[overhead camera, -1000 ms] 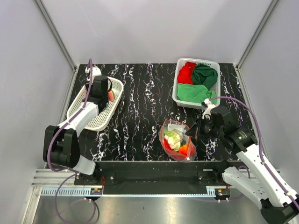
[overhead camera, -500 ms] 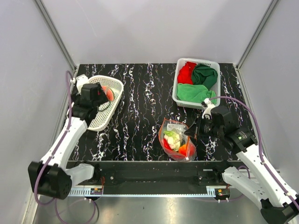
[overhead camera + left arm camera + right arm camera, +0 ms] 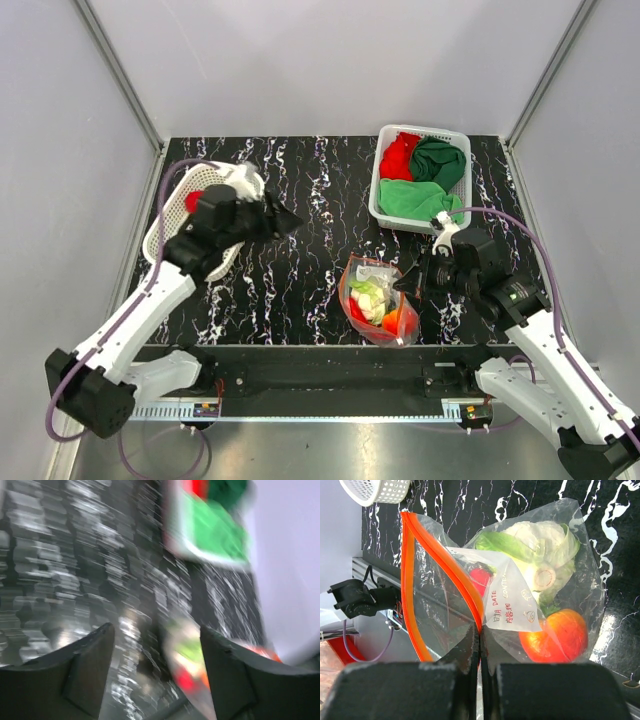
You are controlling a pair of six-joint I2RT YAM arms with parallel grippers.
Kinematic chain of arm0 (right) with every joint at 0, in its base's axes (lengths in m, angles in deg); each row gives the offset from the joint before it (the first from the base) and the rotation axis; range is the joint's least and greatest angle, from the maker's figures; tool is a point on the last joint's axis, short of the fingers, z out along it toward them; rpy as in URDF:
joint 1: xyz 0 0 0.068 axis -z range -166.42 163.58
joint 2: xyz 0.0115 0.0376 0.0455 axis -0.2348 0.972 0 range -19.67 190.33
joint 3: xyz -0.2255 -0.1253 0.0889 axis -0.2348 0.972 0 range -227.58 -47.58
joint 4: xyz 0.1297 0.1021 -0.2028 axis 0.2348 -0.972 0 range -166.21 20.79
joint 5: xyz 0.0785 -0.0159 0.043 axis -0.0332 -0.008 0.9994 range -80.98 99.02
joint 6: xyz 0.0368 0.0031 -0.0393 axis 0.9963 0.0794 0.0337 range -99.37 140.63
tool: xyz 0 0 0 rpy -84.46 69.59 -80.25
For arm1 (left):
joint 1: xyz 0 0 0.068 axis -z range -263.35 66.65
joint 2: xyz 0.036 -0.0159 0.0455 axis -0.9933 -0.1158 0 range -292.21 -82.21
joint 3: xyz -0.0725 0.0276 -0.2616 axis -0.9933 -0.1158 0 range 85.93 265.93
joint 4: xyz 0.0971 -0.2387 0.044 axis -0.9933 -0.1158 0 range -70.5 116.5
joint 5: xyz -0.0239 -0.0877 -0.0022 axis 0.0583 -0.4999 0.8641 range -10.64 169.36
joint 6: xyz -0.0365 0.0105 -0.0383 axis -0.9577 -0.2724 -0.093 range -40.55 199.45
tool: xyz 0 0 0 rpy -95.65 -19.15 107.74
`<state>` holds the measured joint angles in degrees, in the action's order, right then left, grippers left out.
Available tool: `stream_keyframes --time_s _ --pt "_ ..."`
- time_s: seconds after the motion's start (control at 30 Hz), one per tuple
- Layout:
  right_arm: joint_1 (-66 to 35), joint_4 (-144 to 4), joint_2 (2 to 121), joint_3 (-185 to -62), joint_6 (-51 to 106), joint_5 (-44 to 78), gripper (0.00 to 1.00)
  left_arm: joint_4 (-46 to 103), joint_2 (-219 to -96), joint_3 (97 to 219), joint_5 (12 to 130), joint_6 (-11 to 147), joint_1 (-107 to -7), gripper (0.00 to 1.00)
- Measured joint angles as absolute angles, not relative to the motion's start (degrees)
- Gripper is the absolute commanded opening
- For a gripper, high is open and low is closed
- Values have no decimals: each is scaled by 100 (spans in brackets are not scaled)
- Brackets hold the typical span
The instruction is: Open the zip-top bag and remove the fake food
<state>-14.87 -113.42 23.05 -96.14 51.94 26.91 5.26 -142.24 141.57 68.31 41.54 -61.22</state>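
Note:
The zip-top bag (image 3: 378, 300) lies at the table's front centre with its orange-red strip open (image 3: 427, 587). Inside it are a white cauliflower with green leaves (image 3: 545, 545), an orange-red round fruit (image 3: 553, 635) and a red piece (image 3: 479, 577). My right gripper (image 3: 408, 283) is shut on the bag's zip edge (image 3: 480, 635) at its right side. My left gripper (image 3: 285, 222) is open and empty above the table, left of the bag. The left wrist view is blurred; it shows the bag (image 3: 200, 665) between and beyond the spread fingers (image 3: 85, 670). A red food piece (image 3: 193, 200) lies in the left basket.
A white mesh basket (image 3: 205, 255) stands at the left; its corner shows in the right wrist view (image 3: 377, 491). A second white basket (image 3: 378, 205) at the back right holds red and green cloths (image 3: 420, 170), also in the left wrist view (image 3: 210, 530). The table's front rail (image 3: 320, 360) runs below the bag.
My left gripper has left the left basket and swung right toward the table's middle, leaving a red piece in that basket. The right gripper and the bag have barely moved.

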Motion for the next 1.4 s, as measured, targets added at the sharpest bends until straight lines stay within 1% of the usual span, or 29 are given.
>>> stream_keyframes --time_s 0.07,0.1,0.17,0.2,0.23,0.37,0.43,0.63,0.83,1.07,1.2,1.4 --pt "-1484 -11331 2318 -9614 5194 2722 0 675 -14392 14266 6566 4126 -5492 61" --pt "-1487 -11322 2322 -9614 5194 2731 0 716 -14508 14356 6459 4137 -5188 57" --pt "-1487 -11309 2324 -9614 5194 2759 0 826 -14775 14535 6306 4170 -4686 53" --pt "-1484 -11305 2320 -9614 5194 2770 0 871 -14919 14631 6236 4194 -4541 46" --pt "-1484 -11298 2318 -9614 5194 2774 0 909 -15028 14677 6171 4194 -4286 43" --pt "-1484 -11276 2287 -9614 5194 2774 0 1040 -15474 14837 5994 4298 -3691 41" --pt "-1484 -11274 2270 -9614 5194 2774 0 1057 -15634 14871 5961 4388 -3451 38" --pt "-1487 -11272 2261 -9614 5196 2770 0 933 -15992 15108 5952 4760 -2714 37" --pt "-1487 -11248 2259 -9614 5207 2768 0 769 -16311 15317 6144 5138 -2382 40" --pt "-1487 -11233 2141 -9614 5351 2639 0 546 -17454 15704 6249 5461 -2174 48" --pt "-1487 -11311 2097 -9614 5511 2328 0 579 -17935 15873 6182 5610 -2021 55" --pt "-1484 -11845 1955 -9612 5854 1736 0 823 -18429 15947 5998 5662 -1853 72"
